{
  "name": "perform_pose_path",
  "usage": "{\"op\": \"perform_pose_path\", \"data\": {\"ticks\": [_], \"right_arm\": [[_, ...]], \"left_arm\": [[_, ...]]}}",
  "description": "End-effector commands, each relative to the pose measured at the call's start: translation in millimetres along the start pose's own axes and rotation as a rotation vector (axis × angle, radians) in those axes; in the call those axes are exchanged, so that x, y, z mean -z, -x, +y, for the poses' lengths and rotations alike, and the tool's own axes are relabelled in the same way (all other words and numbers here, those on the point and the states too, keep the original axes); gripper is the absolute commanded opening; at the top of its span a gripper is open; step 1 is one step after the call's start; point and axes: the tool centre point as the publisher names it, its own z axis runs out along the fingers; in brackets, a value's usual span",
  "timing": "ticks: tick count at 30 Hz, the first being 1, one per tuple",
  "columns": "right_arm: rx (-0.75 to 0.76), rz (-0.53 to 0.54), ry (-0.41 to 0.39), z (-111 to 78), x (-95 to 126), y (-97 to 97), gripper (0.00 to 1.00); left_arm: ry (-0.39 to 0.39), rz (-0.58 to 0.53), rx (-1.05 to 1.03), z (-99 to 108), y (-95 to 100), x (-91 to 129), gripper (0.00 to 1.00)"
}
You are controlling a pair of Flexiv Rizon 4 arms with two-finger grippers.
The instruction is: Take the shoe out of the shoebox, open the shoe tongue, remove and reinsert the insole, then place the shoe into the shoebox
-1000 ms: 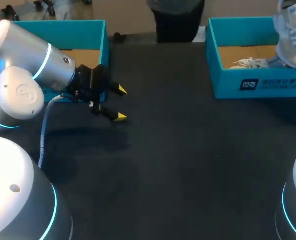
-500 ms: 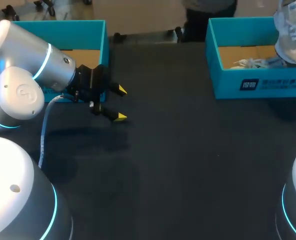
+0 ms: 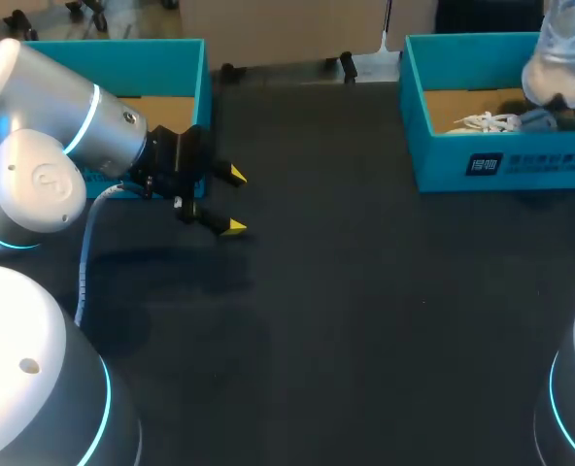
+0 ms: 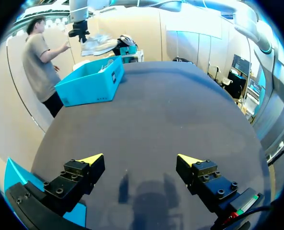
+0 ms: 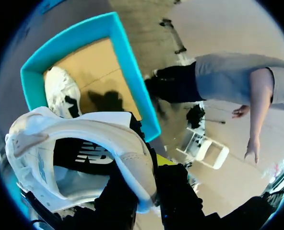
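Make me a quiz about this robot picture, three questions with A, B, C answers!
1. Where is the lifted shoe?
A) on the bare table
B) above the right blue box
C) inside the left box

2. What colour are the tips of the left hand?
A) yellow
B) red
C) purple

3. How is the left hand?
A) open and empty
B) shut on a shoe
C) shut on a box

Answers:
1 B: it hangs over that box.
2 A: both tips are bright yellow.
3 A: the tips stand apart with nothing between them.

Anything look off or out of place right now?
Nothing stands out. The right claw holds the white shoe above the right shoebox, a second shoe lies inside it, and the left claw hangs open over the table.
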Motion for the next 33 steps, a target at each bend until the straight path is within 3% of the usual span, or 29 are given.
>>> {"op": "perform_pose_path", "data": {"ticks": [1,6,8,9,33], "right_arm": [[-0.316,0.14,-0.041,-2.4,-0.3,12.1,0.0],[-0.62,0.185,-0.051,-16.2,-0.6,2.9,0.0],[-0.757,0.202,-0.115,-23.8,-1.1,-5.4,0.0],[-0.77,0.208,-0.195,-25.3,-1.5,-9.0,0.0],[-0.77,0.208,-0.195,-25.3,-1.5,-9.0,0.0]], "left_arm": [[0.001,-0.001,0.0,0.2,-0.7,0.4,1.0],[0.001,-0.001,0.0,0.2,-0.7,0.4,1.0],[0.001,-0.001,0.0,0.2,-0.7,0.4,1.0],[0.001,-0.001,0.0,0.2,-0.7,0.4,1.0],[0.001,-0.001,0.0,0.2,-0.7,0.4,1.0]]}}
